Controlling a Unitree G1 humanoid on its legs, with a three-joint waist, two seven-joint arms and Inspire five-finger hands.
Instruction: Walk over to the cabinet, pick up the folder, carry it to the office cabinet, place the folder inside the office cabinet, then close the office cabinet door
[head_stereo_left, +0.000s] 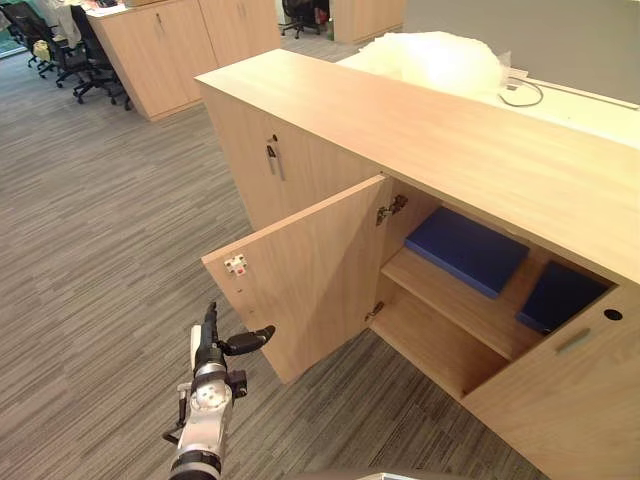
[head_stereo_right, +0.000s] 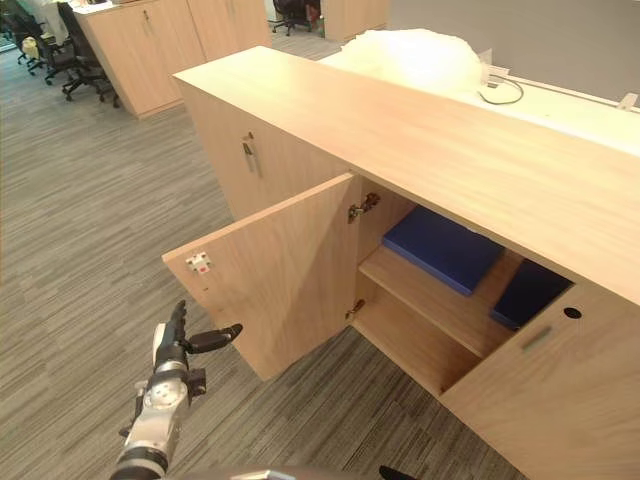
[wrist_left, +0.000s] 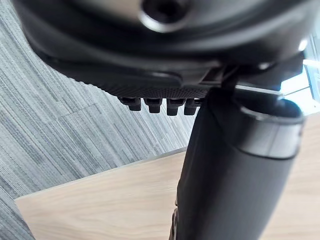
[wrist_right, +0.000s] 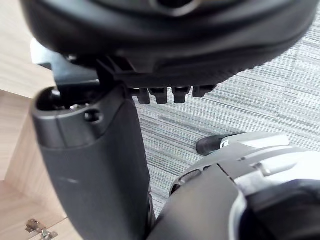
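The grey striped carpet (head_stereo_left: 100, 250) takes up the most room, running back to a row of pale wood cabinets (head_stereo_left: 170, 45) and some black office chairs (head_stereo_left: 85, 55) at the far end. In front of me stands the long office cabinet (head_stereo_left: 430, 130), light wood, with a flat top. Behind its far edge lies a white crumpled heap (head_stereo_left: 430, 60). The cabinet's left door (head_stereo_left: 310, 270) is swung wide open toward me. The right door (head_stereo_left: 570, 400) is shut and covers the right end of the compartment. Farther left is a shut door with a slim metal handle (head_stereo_left: 272, 160). Inside the open compartment a shelf (head_stereo_left: 450, 295) runs across. The blue folder (head_stereo_left: 465, 250) lies flat on it, toward the left. A second, darker blue folder (head_stereo_left: 558, 295) lies just beside it, half hidden by the right door. My left hand (head_stereo_left: 212, 350) hangs low over the carpet, near the outer edge of the open door but not touching it. Its fingers are straight and together, its thumb is spread out sideways, and it holds nothing. My right hand (wrist_right: 165, 45) is over the carpet by the cabinet's base, fingers relaxed, thumb apart, empty as well. A metal hinge (head_stereo_left: 391, 209) shows at the top of the open door, and a small white catch (head_stereo_left: 236, 264) sits near its upper free corner.
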